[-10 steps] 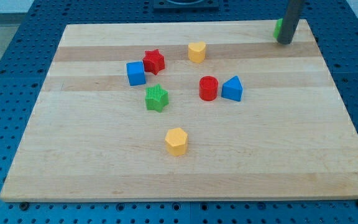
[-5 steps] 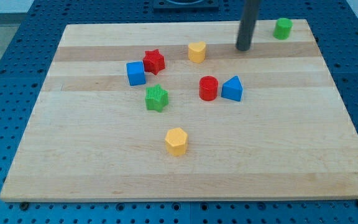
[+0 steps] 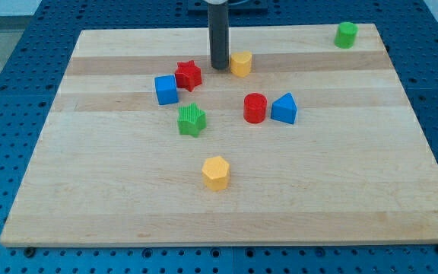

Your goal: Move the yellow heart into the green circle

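Note:
The yellow heart (image 3: 241, 63) sits near the view's top, left of centre-right. The green circle (image 3: 346, 34) is a small green cylinder at the board's top right corner. My tip (image 3: 219, 66) rests on the board just left of the yellow heart, touching or almost touching its left side. The rod rises straight up from there to the view's top edge.
A red star (image 3: 188, 74) and a blue cube (image 3: 166, 89) lie left of my tip. A green star (image 3: 192, 119), a red cylinder (image 3: 255, 108) and a blue triangle (image 3: 284, 108) sit mid-board. A yellow hexagon (image 3: 216, 173) lies lower down.
My tip has swept left along the board's top, from beside the green circle to the left side of the yellow heart. No block has moved.

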Tool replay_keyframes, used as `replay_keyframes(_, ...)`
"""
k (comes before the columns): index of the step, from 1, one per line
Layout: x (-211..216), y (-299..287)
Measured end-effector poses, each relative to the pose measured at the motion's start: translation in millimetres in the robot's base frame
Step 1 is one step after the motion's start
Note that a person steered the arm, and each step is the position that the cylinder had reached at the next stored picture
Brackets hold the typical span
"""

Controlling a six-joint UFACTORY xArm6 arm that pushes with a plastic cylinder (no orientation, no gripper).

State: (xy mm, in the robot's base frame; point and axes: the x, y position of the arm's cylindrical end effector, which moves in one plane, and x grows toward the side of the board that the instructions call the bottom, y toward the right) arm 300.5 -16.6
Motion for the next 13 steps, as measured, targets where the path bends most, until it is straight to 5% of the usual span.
replay_keyframes(3,2,80)
replay_keyframes(6,59,108)
replay_keyframes(8,18,112)
replay_keyframes(13,40,218)
